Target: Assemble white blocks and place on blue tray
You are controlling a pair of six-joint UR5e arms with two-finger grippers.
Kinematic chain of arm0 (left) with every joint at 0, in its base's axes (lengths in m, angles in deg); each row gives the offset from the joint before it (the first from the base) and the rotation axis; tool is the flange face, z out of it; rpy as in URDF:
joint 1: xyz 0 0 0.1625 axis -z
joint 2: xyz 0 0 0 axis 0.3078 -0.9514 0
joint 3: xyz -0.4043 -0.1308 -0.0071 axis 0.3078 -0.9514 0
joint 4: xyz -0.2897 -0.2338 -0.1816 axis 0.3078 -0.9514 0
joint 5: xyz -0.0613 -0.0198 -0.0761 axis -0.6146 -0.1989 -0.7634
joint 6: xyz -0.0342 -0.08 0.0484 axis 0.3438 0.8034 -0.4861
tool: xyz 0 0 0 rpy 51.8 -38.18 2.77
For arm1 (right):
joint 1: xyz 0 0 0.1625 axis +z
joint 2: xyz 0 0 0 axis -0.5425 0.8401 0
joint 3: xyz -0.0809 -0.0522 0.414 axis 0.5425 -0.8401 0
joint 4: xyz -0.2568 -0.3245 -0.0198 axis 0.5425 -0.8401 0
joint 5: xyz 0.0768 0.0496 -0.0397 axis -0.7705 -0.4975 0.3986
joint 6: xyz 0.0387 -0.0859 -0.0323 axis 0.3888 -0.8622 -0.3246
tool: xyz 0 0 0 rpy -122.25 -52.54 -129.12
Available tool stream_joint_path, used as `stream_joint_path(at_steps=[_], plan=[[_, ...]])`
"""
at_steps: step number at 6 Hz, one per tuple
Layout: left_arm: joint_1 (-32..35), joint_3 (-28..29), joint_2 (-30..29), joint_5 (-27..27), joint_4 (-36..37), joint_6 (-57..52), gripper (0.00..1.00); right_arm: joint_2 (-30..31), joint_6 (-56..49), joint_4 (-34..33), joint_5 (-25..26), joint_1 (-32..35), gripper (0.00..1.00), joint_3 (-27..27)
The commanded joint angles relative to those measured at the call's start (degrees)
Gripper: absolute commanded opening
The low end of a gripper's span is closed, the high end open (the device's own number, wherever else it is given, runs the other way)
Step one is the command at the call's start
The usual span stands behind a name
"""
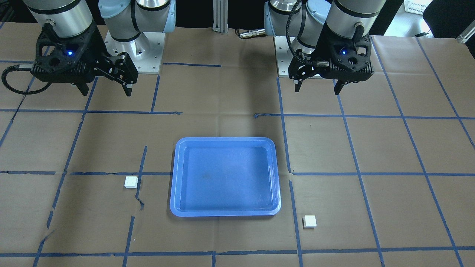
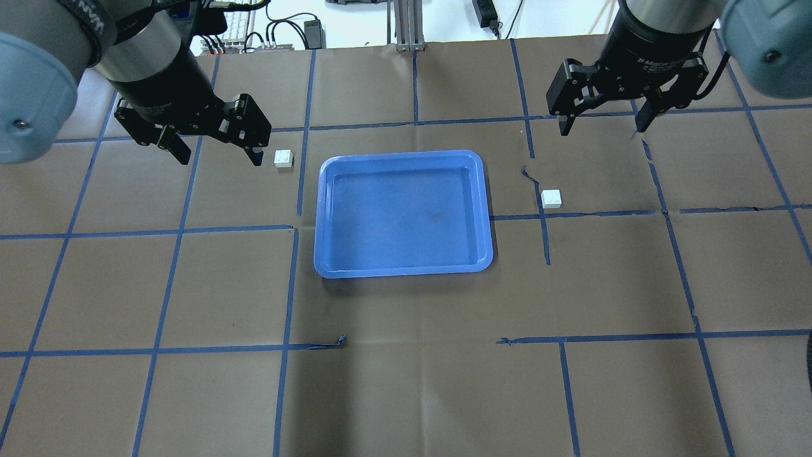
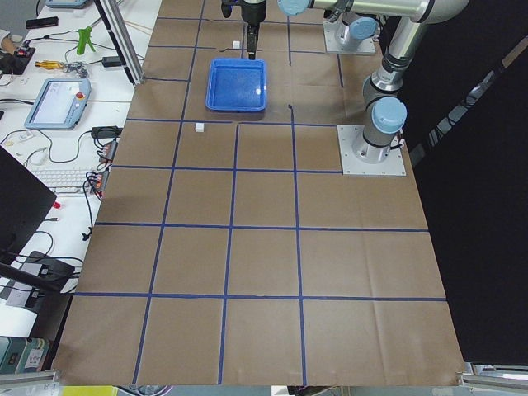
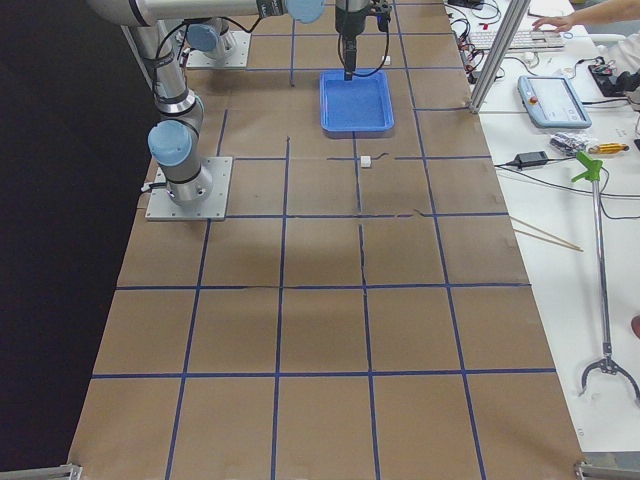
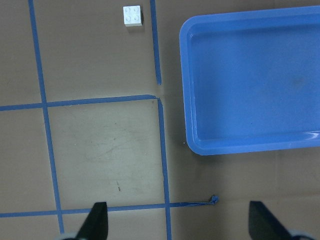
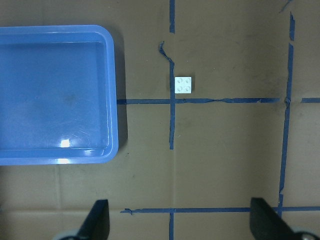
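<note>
The blue tray (image 2: 403,212) lies empty at the table's middle, also in the front view (image 1: 226,174). One white block (image 2: 283,158) lies on the paper to its left, studs up, just right of my left gripper (image 2: 219,152), which is open and empty above the table. The left wrist view shows this block (image 5: 132,15) and the tray (image 5: 250,80). The other white block (image 2: 551,198) lies right of the tray. My right gripper (image 2: 602,124) is open and empty, beyond it. The right wrist view shows that block (image 6: 183,85) and the tray (image 6: 55,95).
Brown paper with a blue tape grid (image 2: 292,228) covers the table. The two arm bases (image 1: 133,48) stand at the robot's side. Benches with tools and cables (image 3: 58,99) line the far edge, beyond the table.
</note>
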Motion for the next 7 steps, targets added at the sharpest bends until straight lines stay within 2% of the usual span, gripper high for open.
stream_joint_path(at_steps=[1,4,6,7], plan=[[-0.2,-0.6,0.7,0.0,-0.4,-0.2,0.99,0.0,0.0,0.1,0.0,0.0,1.00,0.0],[-0.5,-1.1,0.8,0.2,0.3,-0.7,0.99,0.0,0.0,0.2,0.0,0.0,1.00,0.0],[-3.4,-1.6,-4.8,-0.4,1.3,-1.1,0.99,0.1,0.0,0.8,0.0,0.0,1.00,0.0],[-3.4,-1.8,-9.8,-0.3,8.9,-1.6,0.99,0.2,-0.1,1.4,-0.2,-0.2,1.00,0.0]])
